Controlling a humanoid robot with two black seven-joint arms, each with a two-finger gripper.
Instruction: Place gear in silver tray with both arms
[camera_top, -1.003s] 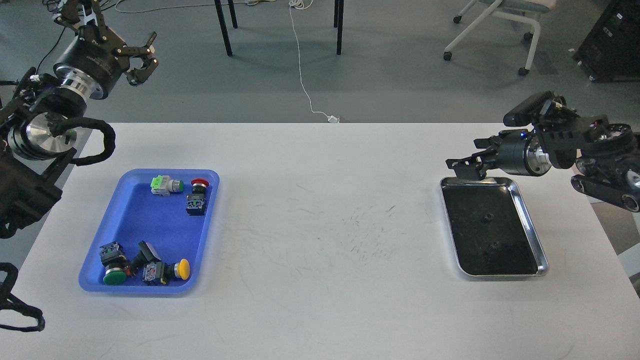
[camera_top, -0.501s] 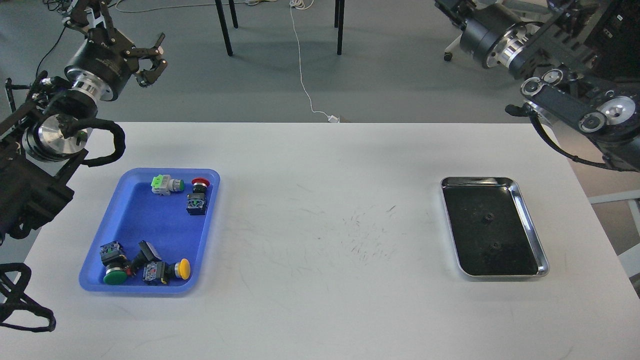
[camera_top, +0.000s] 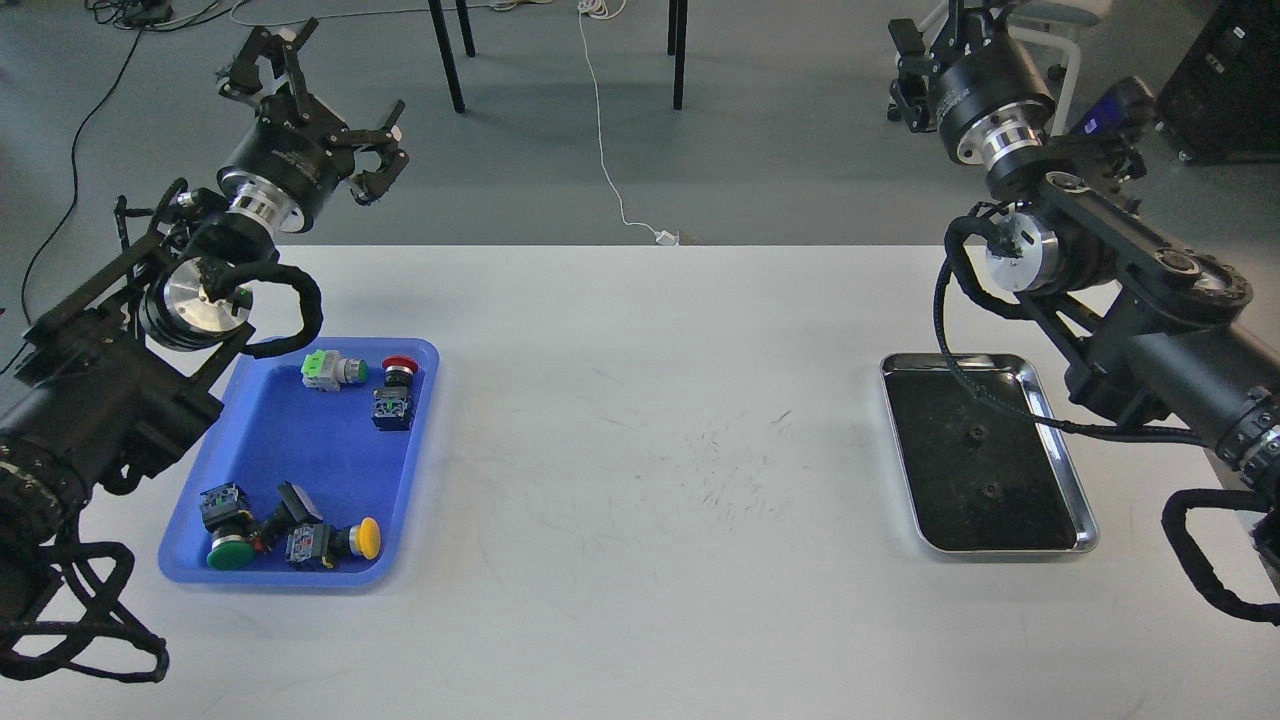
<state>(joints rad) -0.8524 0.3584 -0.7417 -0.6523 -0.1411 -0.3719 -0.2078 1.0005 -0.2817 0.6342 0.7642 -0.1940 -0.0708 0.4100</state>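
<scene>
Hovering high beyond the table's far edge, the left gripper (camera_top: 335, 125) shows claws spread and empty — the right gripper (camera_top: 925, 60) is partly out of view. Below the right gripper, nearer the robot, the silver tray (camera_top: 1060, 450) holds two small gears (camera_top: 977, 433) — both lying apart.

Robotics lab: white scuffed worktable (camera_top: 640, 560), grey floor with trailing white cable (camera_top: 604, 150), white wheeled office chair (camera_top: 1040, 40) at upper right.
</scene>
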